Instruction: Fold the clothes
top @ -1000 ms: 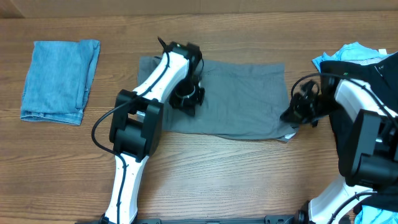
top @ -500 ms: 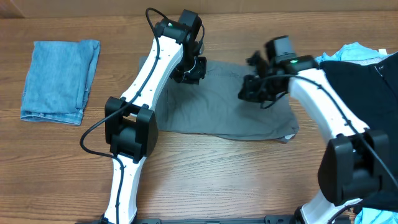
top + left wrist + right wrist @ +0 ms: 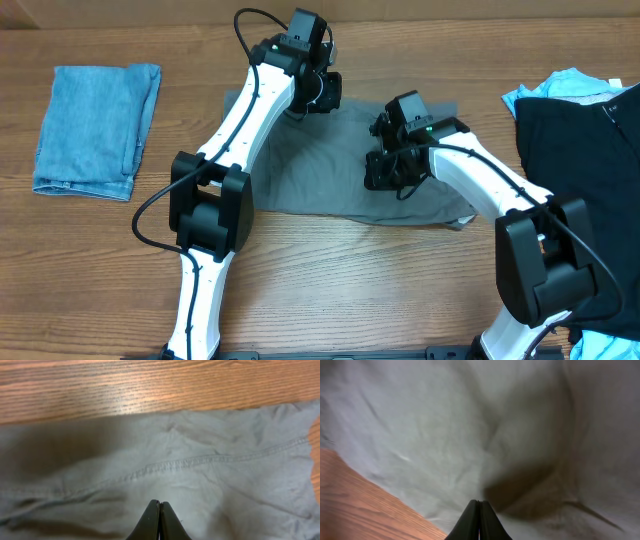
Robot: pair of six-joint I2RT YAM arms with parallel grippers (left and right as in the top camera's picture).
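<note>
The mid-grey shorts (image 3: 320,170) lie spread flat in the middle of the table. My left gripper (image 3: 318,95) is shut and empty over their far edge. In the left wrist view its closed jaws (image 3: 159,506) point at wrinkled grey fabric (image 3: 200,475) with a stitched seam. My right gripper (image 3: 388,170) is shut and empty over the right half of the shorts. In the right wrist view its closed jaws (image 3: 479,506) hover over grey fabric (image 3: 445,425) near an edge. A black garment (image 3: 580,170) and a light-blue one (image 3: 560,85) lie at the far right.
A folded blue denim piece (image 3: 95,130) lies at the far left. Bare wooden table (image 3: 330,280) runs along the front, and it also shows beyond the shorts in the left wrist view (image 3: 150,385). The black garment reaches the right arm's base.
My right gripper has swung left from the shorts' right edge to over their right half. My left gripper has moved from the shorts' left middle up to their far edge.
</note>
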